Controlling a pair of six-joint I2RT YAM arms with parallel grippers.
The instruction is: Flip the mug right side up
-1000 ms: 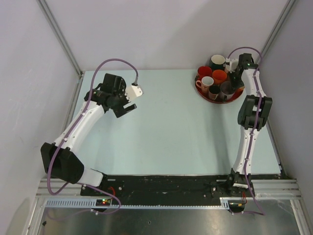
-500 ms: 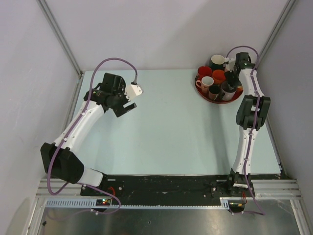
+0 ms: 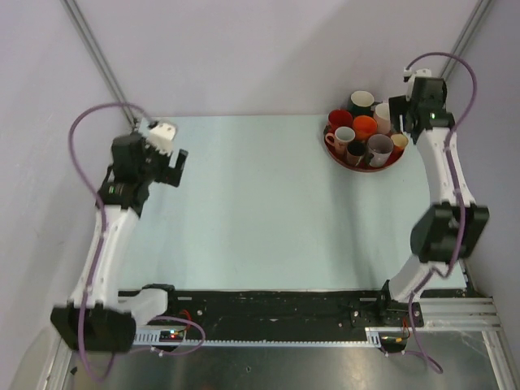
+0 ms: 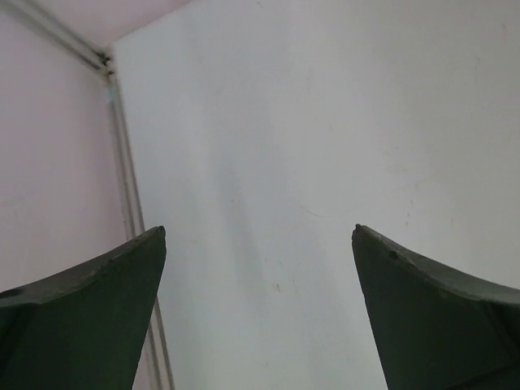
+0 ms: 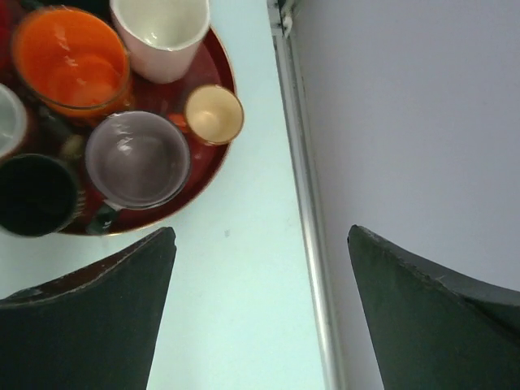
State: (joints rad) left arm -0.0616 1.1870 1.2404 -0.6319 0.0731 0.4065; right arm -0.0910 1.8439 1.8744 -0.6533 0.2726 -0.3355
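Observation:
A grey mug [image 3: 379, 149] stands mouth up at the right front of a red round tray [image 3: 366, 168], among several other upright mugs. The right wrist view shows this grey mug [image 5: 136, 158] from above, its hollow inside visible, near the tray's rim [image 5: 203, 175]. My right gripper [image 3: 404, 118] hangs open above the tray's right edge, and nothing lies between its fingers [image 5: 260, 231]. Far from the tray, my left gripper [image 3: 166, 166] is open over the left side of the table, with only bare table under it [image 4: 259, 231].
On the tray also stand an orange mug [image 5: 69, 57], a white mug [image 5: 160, 32], a small cream cup [image 5: 214, 114] and a black mug [image 5: 36, 193]. A metal rail [image 5: 305, 211] and the right wall run close beside the tray. Another rail [image 4: 134, 211] borders the table's left edge.
My right gripper has opened and lifted off the grey mug, which stays upright on the tray. The left arm has swung away to the table's left edge.

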